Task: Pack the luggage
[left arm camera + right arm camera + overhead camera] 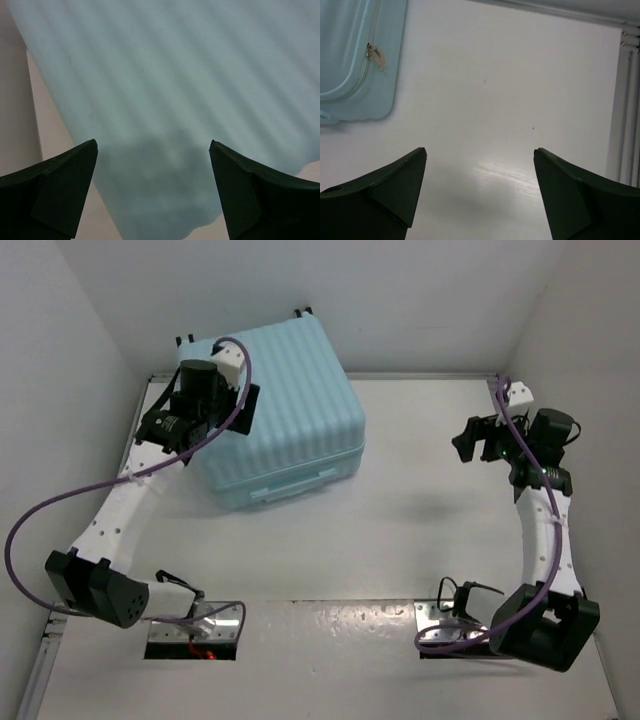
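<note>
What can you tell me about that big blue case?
The luggage is a pale aqua hard-shell case with a ribbed, plastic-looking shell. It lies flat and closed on the table, left of centre, black wheels at its far edge, a handle on its near side, a zip pull on the seam. The open left tool hangs over its top.

White arms (115, 515), black fingers (50, 195), looping purple cables (247, 368).

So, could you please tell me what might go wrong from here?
1. The left tool hangs open close over the closed suitcase; lowering it could knock the ribbed shell.
2. The zip pull is small and off to one side of the open right tool, so a grasp may well miss.
</note>
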Controlling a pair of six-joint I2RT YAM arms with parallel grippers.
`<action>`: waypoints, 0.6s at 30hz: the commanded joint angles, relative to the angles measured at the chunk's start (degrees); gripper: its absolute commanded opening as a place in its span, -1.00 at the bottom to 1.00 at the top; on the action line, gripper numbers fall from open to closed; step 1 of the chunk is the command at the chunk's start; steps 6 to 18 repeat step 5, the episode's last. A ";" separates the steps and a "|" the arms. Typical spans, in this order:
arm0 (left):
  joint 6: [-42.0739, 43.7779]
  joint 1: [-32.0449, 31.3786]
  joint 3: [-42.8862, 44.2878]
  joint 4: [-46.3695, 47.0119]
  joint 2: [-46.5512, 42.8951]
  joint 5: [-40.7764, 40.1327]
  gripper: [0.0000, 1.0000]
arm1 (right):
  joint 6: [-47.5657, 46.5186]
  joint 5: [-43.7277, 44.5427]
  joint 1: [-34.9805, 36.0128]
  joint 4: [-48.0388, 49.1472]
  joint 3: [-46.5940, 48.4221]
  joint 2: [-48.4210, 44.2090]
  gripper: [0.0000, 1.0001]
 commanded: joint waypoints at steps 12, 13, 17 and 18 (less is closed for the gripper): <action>-6.44 9.22 -8.68 -0.69 -2.07 4.40 1.00 | 4.80 0.14 -0.22 -5.54 1.98 -0.48 0.80; -6.44 9.22 -8.68 -0.69 -2.07 4.40 1.00 | 4.80 0.14 -0.22 -5.54 1.98 -0.48 0.80; -6.44 9.22 -8.68 -0.69 -2.07 4.40 1.00 | 4.80 0.14 -0.22 -5.54 1.98 -0.48 0.80; -6.44 9.22 -8.68 -0.69 -2.07 4.40 1.00 | 4.80 0.14 -0.22 -5.54 1.98 -0.48 0.80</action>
